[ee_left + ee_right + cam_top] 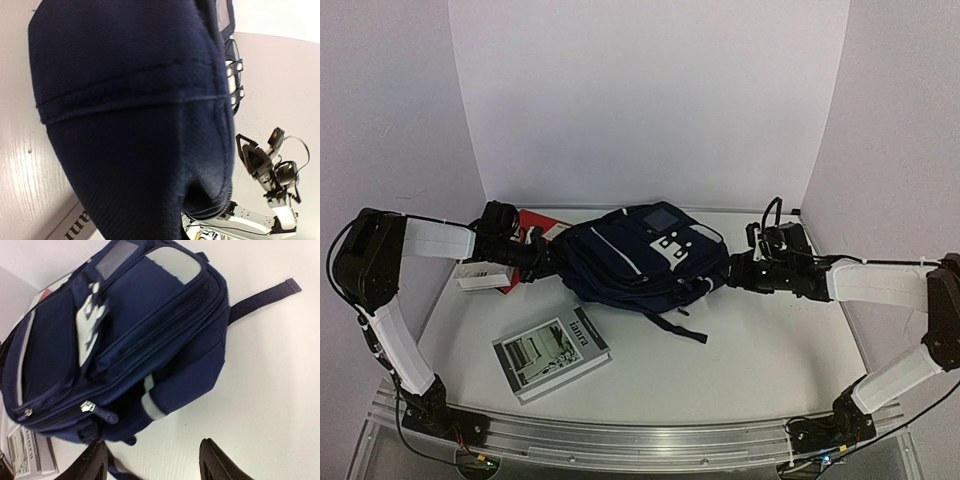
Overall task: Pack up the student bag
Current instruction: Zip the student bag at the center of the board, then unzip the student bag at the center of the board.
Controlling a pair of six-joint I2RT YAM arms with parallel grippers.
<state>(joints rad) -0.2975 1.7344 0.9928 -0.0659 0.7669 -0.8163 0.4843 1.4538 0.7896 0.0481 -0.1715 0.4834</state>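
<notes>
Backpack (640, 258): I see it lying flat by the middle of the desk's (760, 340) far edge, one strap trailing toward the near edge.
Left fingers (542, 256): pressed together at its left end; fabric fills my wrist view.
Right fingers (95, 462): spread, empty, just off its right end.
Book (552, 358): near-left corner.

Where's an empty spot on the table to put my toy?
The bare white table in front of the navy blue fabric backpack, right of the grey-covered book, is free. The far left is crowded: a red book, a white book and the left gripper.
</notes>
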